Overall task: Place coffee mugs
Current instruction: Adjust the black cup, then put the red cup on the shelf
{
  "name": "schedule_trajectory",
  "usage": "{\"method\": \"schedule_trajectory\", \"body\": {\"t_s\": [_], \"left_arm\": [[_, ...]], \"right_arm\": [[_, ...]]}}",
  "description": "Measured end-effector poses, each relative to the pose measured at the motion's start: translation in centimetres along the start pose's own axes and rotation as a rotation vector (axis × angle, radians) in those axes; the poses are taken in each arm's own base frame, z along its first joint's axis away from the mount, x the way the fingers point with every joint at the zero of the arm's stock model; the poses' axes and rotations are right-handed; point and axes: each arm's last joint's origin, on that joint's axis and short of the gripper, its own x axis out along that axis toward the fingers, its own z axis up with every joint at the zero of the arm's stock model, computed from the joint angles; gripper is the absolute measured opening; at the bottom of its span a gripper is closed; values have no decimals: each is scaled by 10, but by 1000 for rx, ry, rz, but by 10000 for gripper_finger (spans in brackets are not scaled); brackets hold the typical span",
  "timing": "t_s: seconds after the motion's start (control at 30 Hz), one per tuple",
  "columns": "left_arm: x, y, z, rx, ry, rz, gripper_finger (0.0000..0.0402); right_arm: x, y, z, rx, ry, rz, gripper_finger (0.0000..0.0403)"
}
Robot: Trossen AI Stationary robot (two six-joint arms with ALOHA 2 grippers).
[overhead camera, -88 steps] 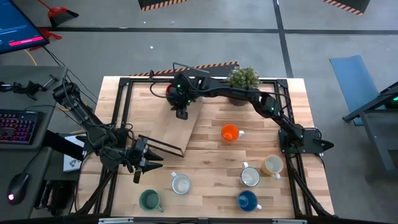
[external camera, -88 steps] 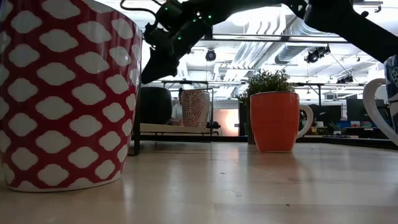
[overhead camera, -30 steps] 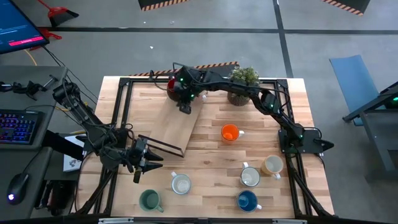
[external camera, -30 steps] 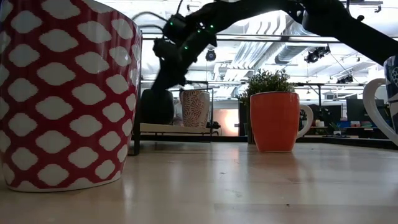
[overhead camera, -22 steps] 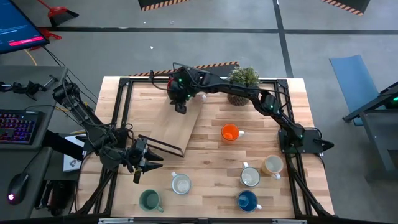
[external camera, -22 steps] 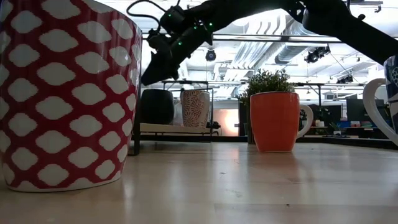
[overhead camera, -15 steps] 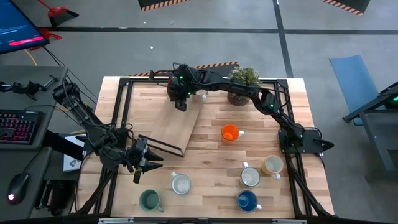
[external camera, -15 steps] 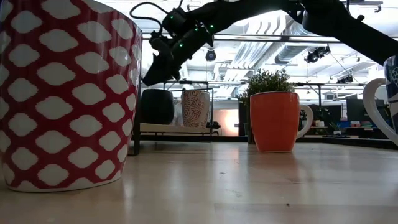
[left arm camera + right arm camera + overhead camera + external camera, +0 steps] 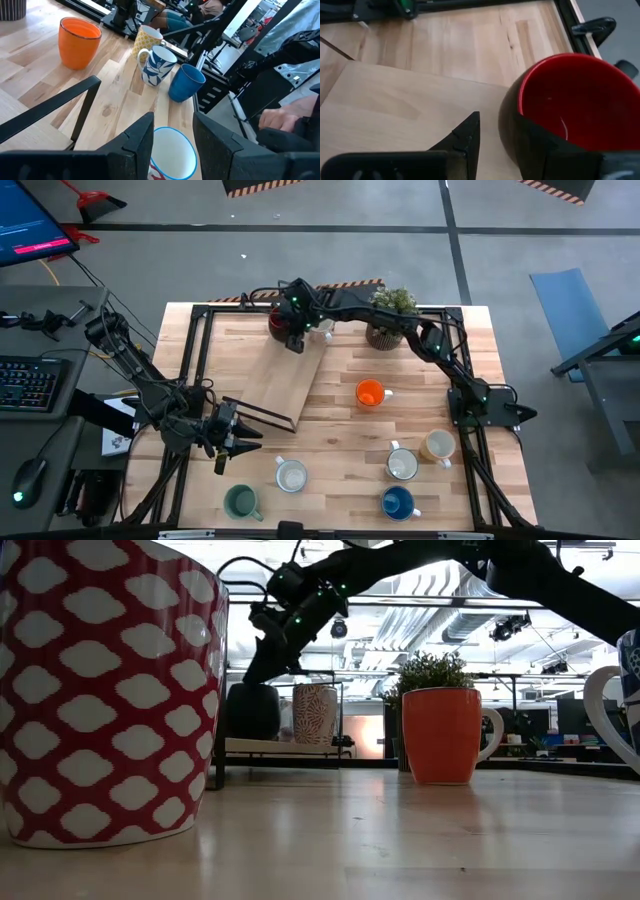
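A dark red mug [image 9: 279,323], red inside [image 9: 570,100], stands on the far corner of a pale wooden board [image 9: 285,380]. Beside it is a patterned white mug [image 9: 315,712]. My right gripper [image 9: 497,125] hovers open just over the dark red mug's rim on its near side. Whether a finger touches the wall I cannot tell. My left gripper [image 9: 172,120] waits open at the near left [image 9: 240,443], raised to the left of a blue-rimmed white mug [image 9: 172,160]. On the table stand an orange mug [image 9: 370,393], tan [image 9: 437,445], white [image 9: 402,465], blue [image 9: 397,502] and teal [image 9: 241,501] mugs.
A potted green plant [image 9: 387,310] stands at the far edge, right of the board. A thin black bar frame [image 9: 258,416] lies between my left gripper and the board. A black metal frame [image 9: 200,360] borders the table. A large red-and-white mug [image 9: 100,690] fills the low view's left.
My right gripper has lifted a little off the dark red mug's side and swung away. It has then come back over the rim, ending slightly nearer the table's far edge and tipped a bit. The mug has stayed where it was.
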Motion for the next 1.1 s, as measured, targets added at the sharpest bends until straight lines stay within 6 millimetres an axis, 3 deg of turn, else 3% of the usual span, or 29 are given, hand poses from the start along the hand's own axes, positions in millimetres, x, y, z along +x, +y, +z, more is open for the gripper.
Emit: {"method": "schedule_trajectory", "body": {"t_s": [0.83,1.0,1.1], "left_arm": [[0,0,0,-25,0,0,126],[0,0,0,-24,0,1,126],[0,0,0,-25,0,0,126]], "right_arm": [[-2,-6,-7,20,80,-87,99],[-16,5,-5,88,87,94,99],[-39,20,1,113,96,241,99]]}}
